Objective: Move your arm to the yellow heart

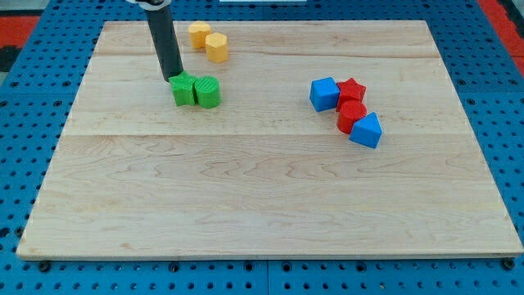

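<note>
Tip first: my tip (174, 78) touching, or all but touching, the upper edge of the green star (183, 90), with a rounder green block (208, 92) pressed against that star on the view's right. No hand fitted to this rod, so nothing to clench, release or grasp with.

Farther toward the view's top, two yellow blocks touching near the edge of the surface (270, 205). Outlines too small to be sure of, but judging the lower right one to be the yellow pentagon (217, 47) and the other a yellow heart (199, 34).

Probably light, rigid and quick to slide on smooth wood. No hold to take; better to approach gently.

Well apart on the right, a cluster: blue cube (324, 94), red star (350, 89), second red block (352, 115), blue wedge (366, 130).
</note>
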`<action>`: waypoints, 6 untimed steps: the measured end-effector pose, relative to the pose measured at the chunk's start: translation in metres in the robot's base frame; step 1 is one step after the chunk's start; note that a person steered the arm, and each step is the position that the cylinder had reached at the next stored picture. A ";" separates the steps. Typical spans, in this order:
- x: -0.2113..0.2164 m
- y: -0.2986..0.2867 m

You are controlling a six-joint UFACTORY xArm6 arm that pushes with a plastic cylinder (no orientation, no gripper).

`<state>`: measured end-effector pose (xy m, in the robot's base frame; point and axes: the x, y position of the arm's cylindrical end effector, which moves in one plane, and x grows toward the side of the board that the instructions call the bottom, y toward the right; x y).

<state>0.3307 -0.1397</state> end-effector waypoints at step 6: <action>-0.132 0.004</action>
